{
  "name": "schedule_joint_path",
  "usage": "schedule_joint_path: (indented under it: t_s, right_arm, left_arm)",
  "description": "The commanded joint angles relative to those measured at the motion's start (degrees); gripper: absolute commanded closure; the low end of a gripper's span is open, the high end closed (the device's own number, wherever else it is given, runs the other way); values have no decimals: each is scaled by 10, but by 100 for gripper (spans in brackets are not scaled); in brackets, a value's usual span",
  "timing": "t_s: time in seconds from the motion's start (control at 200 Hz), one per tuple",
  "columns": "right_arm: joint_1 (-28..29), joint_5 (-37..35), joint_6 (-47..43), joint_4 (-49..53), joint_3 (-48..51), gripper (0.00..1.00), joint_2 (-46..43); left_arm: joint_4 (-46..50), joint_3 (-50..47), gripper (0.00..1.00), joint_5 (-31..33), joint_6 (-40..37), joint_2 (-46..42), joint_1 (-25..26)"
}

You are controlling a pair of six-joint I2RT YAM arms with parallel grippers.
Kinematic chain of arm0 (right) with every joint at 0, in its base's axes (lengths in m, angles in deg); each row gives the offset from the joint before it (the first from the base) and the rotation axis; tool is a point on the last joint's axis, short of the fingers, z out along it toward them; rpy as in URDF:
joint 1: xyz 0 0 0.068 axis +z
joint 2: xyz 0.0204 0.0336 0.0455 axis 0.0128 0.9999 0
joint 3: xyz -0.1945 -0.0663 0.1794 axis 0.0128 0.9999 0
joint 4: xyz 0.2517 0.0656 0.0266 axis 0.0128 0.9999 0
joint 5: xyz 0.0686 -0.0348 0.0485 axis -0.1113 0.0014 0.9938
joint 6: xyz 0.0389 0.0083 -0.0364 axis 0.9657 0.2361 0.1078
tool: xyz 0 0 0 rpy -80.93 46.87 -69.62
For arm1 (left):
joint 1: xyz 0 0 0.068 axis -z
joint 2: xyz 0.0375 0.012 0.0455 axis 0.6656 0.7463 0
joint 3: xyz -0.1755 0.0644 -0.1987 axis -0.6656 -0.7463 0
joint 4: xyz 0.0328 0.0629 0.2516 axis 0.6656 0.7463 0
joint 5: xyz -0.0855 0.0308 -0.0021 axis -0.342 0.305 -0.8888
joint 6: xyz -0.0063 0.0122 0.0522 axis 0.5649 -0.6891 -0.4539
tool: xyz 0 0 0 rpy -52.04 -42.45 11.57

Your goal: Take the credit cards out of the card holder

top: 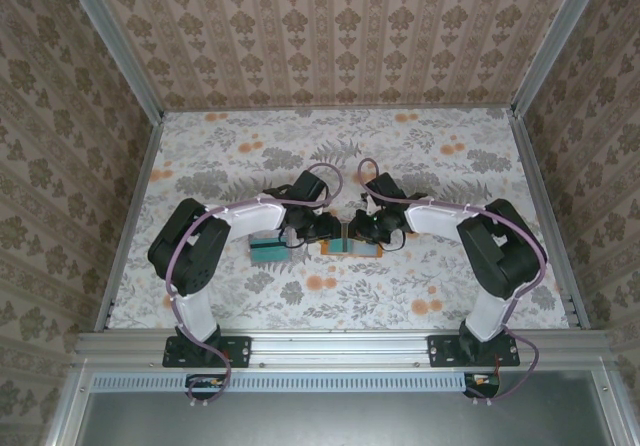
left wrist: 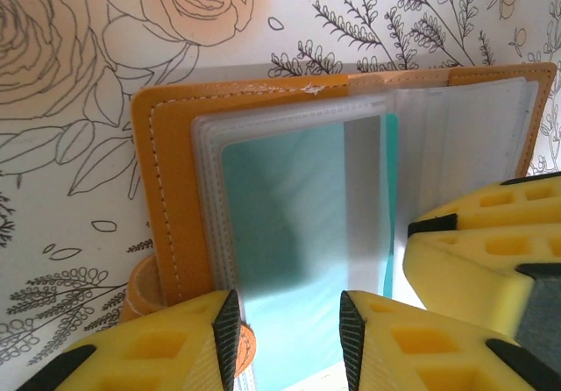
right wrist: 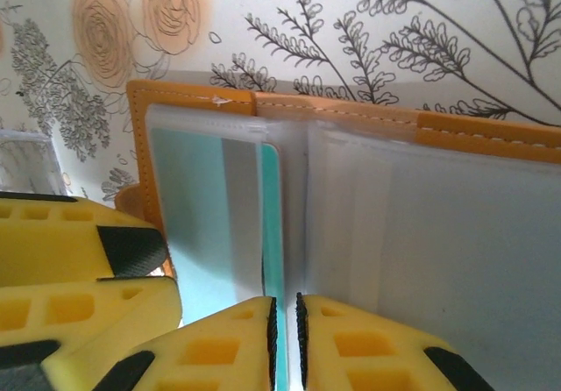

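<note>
The card holder [left wrist: 166, 189] lies opened flat directly under both grippers, its orange stitched cover facing down and its clear plastic sleeves [left wrist: 456, 145] fanned upward. One teal card [right wrist: 272, 216] shows inside a sleeve. The right gripper [right wrist: 285, 334] straddles that card's near edge, its two yellow fingers almost meeting with only the thin teal strip between them. The left gripper [left wrist: 289, 338] stands partly closed, with the sleeve holding the teal card lying in the gap between its pads; whether the pads touch the plastic cannot be told. In the overhead view the holder sits between the two grippers, which face each other tip to tip. Just behind the left gripper, under its arm, lies a clear plastic case with teal cards inside, too small to count. The table [top: 400, 166] wears a white cloth printed with grey leaves and orange flowers. Walls [top: 340, 26] of beige patterned wallpaper in a metal frame [top: 340, 344] enclose it on three sides.
</note>
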Motion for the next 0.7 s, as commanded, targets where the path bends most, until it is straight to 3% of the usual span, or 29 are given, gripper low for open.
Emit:
schedule_joint_path:
  t_s: [0.0,0.525,0.66,0.695]
  right_arm:
    - [1,12,12,-1,-14,81,18]
    - [1,49,19,-27,-18,83,37]
    - [1,52,20,-30,-14,100,34]
    - [0,50,20,-28,-12,100,30]
  left_arm:
    - [8,-8,61,6,7,7,2]
    - [5,-2,61,0,4,12,3]
    - [7,-2,62,2,6,14,3]
    - [7,-2,62,3,7,14,3]
